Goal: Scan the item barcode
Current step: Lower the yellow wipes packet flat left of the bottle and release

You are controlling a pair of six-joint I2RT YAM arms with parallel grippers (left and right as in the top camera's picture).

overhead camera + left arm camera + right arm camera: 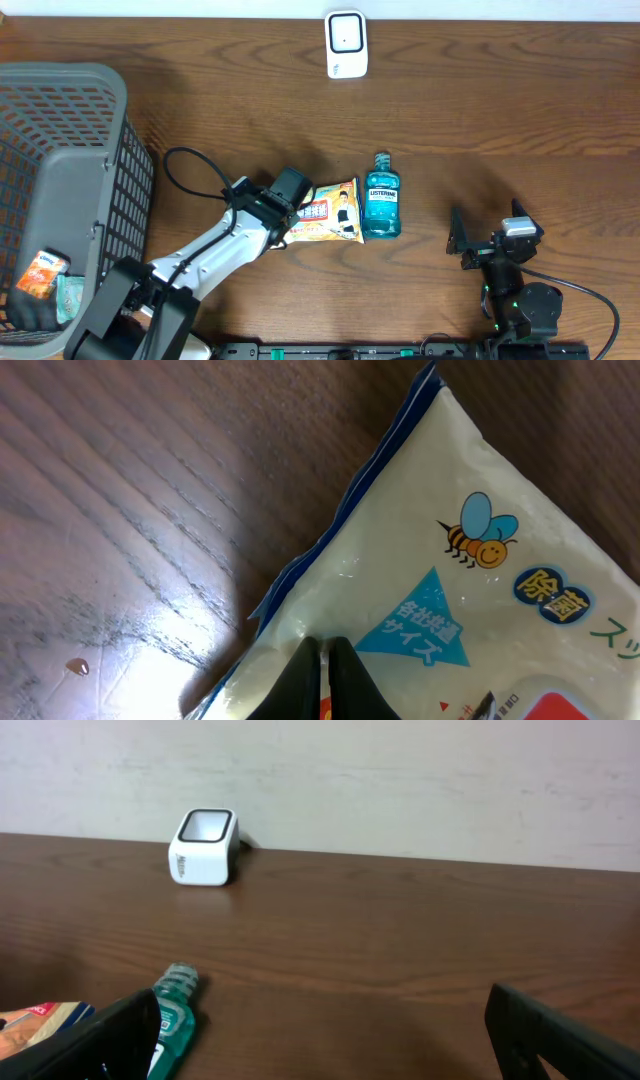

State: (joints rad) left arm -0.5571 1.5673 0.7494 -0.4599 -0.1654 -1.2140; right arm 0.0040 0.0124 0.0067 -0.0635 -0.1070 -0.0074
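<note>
A yellow packet (330, 212) lies flat on the brown table beside a teal mouthwash bottle (381, 197). My left gripper (288, 212) sits at the packet's left edge. In the left wrist view its black fingers (305, 680) are pressed together with a thin fold of the packet (480, 580) pinched between them. The white barcode scanner (346, 44) stands at the table's far edge, also seen in the right wrist view as the scanner (205, 847). My right gripper (488, 235) rests near the front right, open (330, 1040), nothing between its fingers; the bottle (172, 1010) lies to its left.
A grey mesh basket (60, 75) fills the left side, with a couple of packaged items (45, 275) in its bottom. A white wall runs behind the scanner. A small droplet (76, 666) sits on the wood near the packet.
</note>
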